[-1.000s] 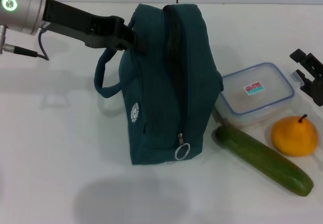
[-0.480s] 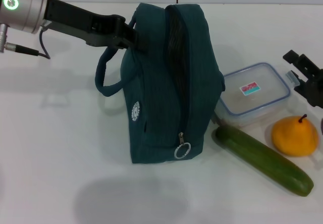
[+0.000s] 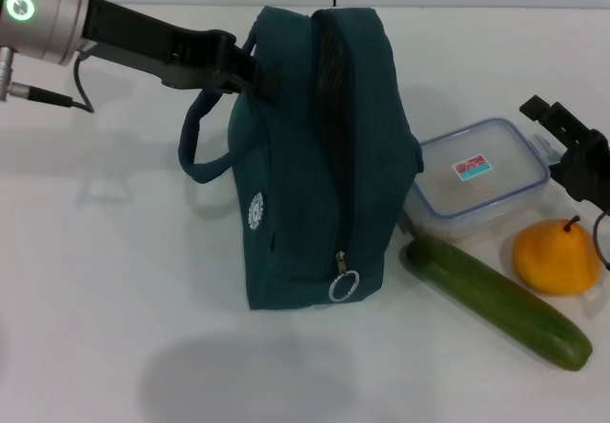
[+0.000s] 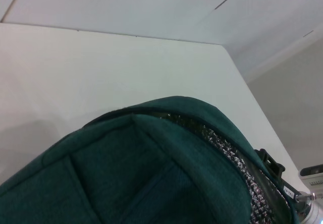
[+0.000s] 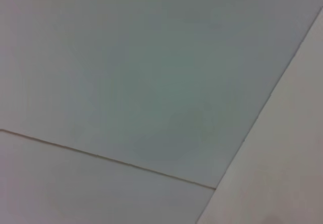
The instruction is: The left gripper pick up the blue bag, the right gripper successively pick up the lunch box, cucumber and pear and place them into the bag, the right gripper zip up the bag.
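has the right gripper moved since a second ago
Yes. In the head view the right gripper has come in from the right edge toward the lunch box, which lies where it was; its front tip now stands nearer the box's far right corner.

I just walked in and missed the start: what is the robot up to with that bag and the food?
The left gripper holds the blue bag at its top, next to a handle, keeping it upright on the white table with its zip open. The right gripper is at the lunch box and holds nothing. The lunch box, cucumber and pear all lie beside the bag, none packed yet.
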Controlling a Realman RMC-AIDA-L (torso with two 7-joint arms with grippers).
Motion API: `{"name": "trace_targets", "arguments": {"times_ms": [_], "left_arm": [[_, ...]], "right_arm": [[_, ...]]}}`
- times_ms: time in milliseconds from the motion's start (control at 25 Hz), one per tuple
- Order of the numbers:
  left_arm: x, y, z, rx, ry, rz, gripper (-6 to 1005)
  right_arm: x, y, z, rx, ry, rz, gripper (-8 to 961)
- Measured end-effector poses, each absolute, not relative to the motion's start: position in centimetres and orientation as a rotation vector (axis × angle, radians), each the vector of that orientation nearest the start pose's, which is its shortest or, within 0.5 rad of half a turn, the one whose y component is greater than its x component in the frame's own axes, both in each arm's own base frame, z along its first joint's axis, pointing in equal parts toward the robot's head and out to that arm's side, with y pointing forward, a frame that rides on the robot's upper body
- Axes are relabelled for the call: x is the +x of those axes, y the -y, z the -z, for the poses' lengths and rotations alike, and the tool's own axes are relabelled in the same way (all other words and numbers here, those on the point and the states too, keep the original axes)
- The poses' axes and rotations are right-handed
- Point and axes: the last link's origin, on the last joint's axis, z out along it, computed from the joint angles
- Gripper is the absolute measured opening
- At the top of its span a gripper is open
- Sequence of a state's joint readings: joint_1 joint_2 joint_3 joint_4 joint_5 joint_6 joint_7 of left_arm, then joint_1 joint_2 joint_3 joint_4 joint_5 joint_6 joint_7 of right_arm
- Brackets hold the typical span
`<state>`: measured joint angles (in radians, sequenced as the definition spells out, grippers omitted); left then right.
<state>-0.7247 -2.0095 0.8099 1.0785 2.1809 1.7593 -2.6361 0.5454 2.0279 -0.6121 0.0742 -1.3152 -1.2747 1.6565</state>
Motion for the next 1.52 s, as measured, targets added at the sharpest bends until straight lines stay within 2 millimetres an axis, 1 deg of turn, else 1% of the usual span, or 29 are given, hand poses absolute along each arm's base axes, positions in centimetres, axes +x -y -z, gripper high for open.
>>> {"name": "trace_targets", "arguments": {"times_ms": [200,800,1040,1240,1360,1520], "left_arm": [[-17.01,-37.47,-6.41,-2.601,1.613,0.362,66],[-17.26,-37.36,-6.16,-2.6,1.634,0.36,66],[-17.24,-37.36,-6.13,-2.601,1.634,0.36,66],[-17.11,-37.41,-6.11,-2.606,1.627,0.362,66],[-16.99,-37.46,-6.11,-2.61,1.623,0.363,66],[-16.88,-37.5,-6.12,-2.612,1.619,0.363,66]], "right_arm": [[30.53,-32.39,4.15,-1.611,-1.824,-1.424,828],[31.28,-31.8,4.02,-1.574,-1.834,-1.422,813],[31.43,-31.61,3.98,-1.566,-1.839,-1.425,610],[31.42,-31.63,3.91,-1.574,-1.843,-1.423,384],[31.4,-31.58,3.95,-1.607,-1.838,-1.402,177],[31.19,-31.75,3.94,-1.657,-1.821,-1.378,111]]}}
